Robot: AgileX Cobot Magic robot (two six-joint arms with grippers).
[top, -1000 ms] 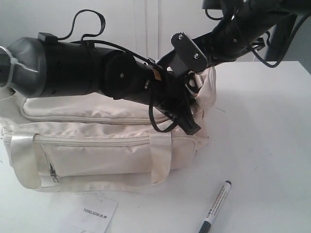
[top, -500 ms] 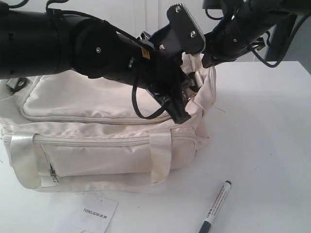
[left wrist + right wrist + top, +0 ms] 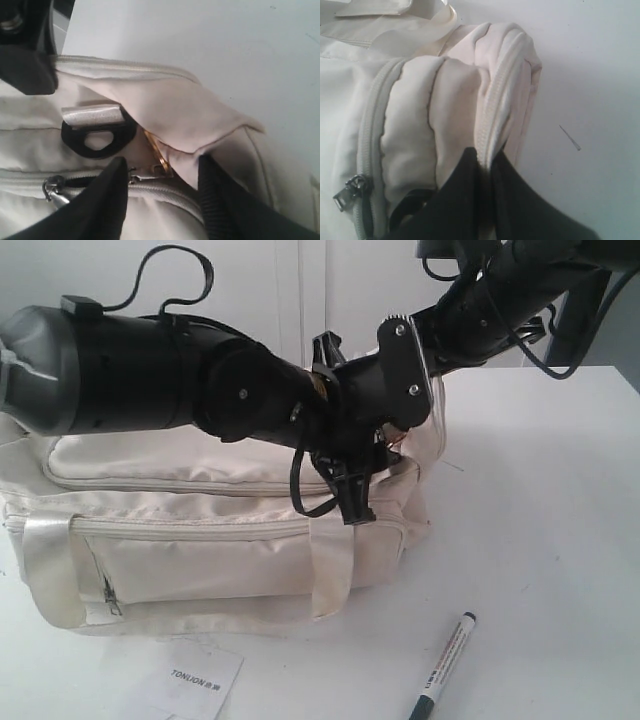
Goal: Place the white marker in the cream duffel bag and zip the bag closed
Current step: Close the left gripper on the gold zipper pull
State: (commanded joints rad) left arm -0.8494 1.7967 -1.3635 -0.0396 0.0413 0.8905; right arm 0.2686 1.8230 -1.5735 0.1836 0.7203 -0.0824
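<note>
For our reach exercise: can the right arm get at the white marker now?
Likely not yet: the right gripper is shut on the end of the cream duffel bag. The white marker lies uncovered on the table.

White bench (image 3: pixel 540 520): matte, plain, a few faint specks and scuffs on right half. White printed card (image 3: pixel 195 680): flat on bench at near edge of exterior view, left of centre, turned slightly askew, dark lettering "TONLION" on it, lower part cut off by frame. Thin dark sliver (image 3: pixel 569 137): lies alone on bare bench, too small to identify. Pale panelled wall (image 3: pixel 300 300) behind bench, vertical seams. Dark shape (image 3: pixel 590 300) at far right rear, unidentifiable.
</note>
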